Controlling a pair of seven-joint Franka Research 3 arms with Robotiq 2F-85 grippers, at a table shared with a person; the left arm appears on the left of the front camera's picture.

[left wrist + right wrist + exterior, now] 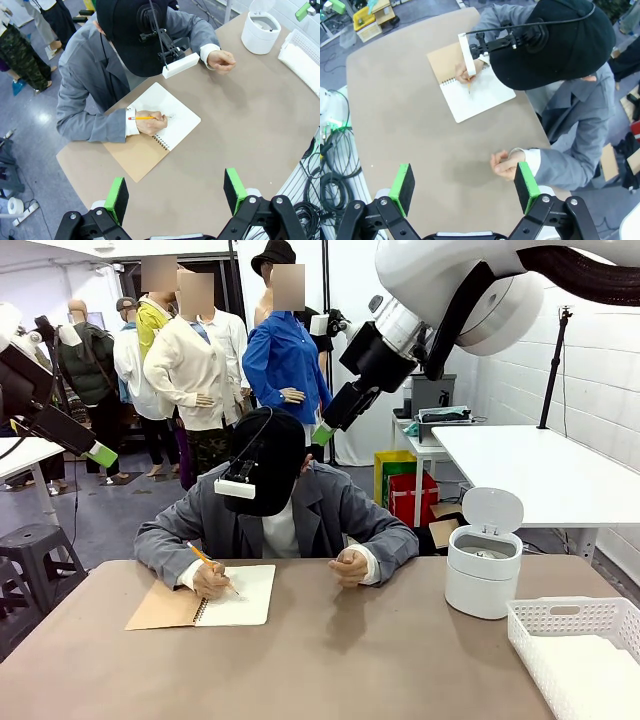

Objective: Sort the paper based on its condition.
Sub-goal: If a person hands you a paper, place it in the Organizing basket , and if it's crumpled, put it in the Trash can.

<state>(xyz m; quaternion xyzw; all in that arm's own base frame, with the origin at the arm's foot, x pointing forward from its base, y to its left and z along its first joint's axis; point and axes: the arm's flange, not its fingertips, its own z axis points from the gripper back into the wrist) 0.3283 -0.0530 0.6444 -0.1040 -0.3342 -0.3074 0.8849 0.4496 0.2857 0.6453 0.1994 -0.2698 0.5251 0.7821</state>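
Jaws spread wide; both arms raised above table.

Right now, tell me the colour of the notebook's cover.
Brown; the cover shows best in the left wrist view.

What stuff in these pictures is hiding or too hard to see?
- Writing on the notebook: too small to read in the left wrist view, and the person's hand covers part of it.
- Inside of the white bin: hidden by its own wall in the front view.
- White basket: cut off by the front view's right and bottom edges; what the white stuff inside is cannot be told.
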